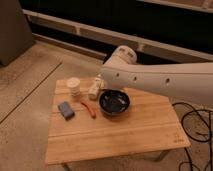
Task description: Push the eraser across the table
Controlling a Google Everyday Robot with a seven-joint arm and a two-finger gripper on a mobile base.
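Note:
The table point(125, 135) is a small low one with a light wooden plank top, in the middle of the camera view. No small black eraser shows on it; it is hidden or out of view. My thick white arm point(160, 80) reaches in from the right, and its rounded end point(120, 60) hangs over the table's far edge, above the black bowl point(114, 102). The gripper itself does not show; it is hidden behind or beyond the arm's end.
On the table's left half are a blue-grey rectangular pad point(65, 110), a thin red-orange curved item point(89, 109), a white round cup point(74, 86) and a pale small container point(94, 90). Black cables point(197, 125) lie on the floor at the right. A dark railing wall runs behind.

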